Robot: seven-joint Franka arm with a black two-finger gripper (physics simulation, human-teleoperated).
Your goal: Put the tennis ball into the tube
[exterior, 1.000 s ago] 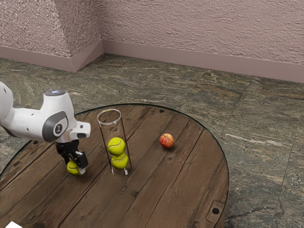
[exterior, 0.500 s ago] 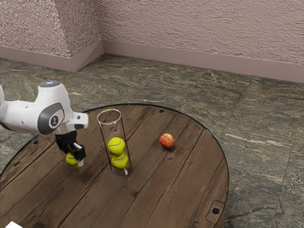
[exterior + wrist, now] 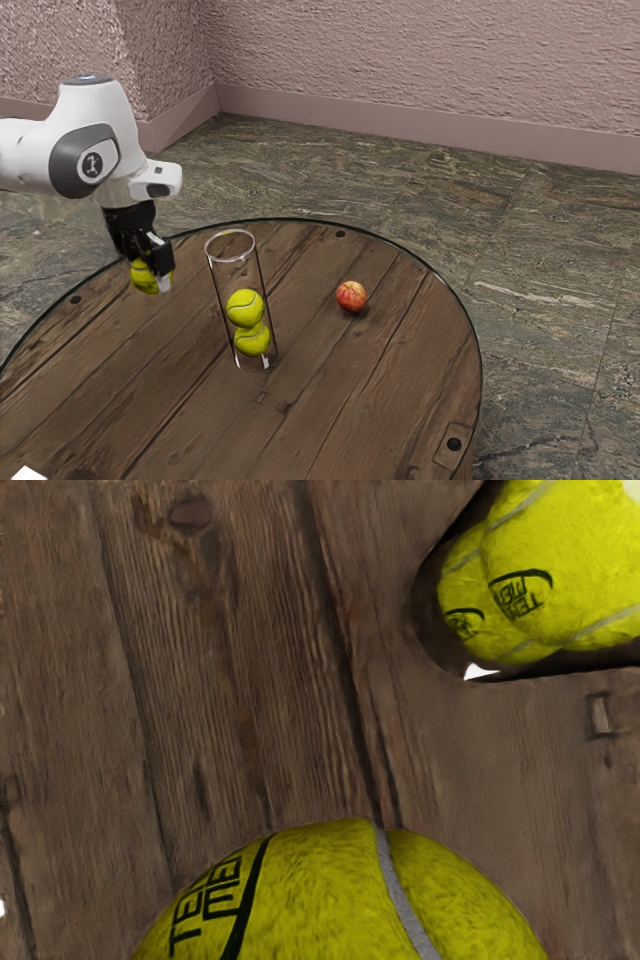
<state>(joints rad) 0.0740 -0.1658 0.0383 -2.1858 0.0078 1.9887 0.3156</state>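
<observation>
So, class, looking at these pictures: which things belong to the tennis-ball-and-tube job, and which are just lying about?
Part of the job:
gripper, shut on the ball to go in
held tennis ball, off the table
clear tube
two balls in the tube

Just lying about:
apple
white object, cut off, unidentifiable

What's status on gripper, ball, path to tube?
Gripper shut on tennis ball, held above table. Tube holds two more balls, room above them. No obstruction seen between; apple sits beyond tube.
</observation>
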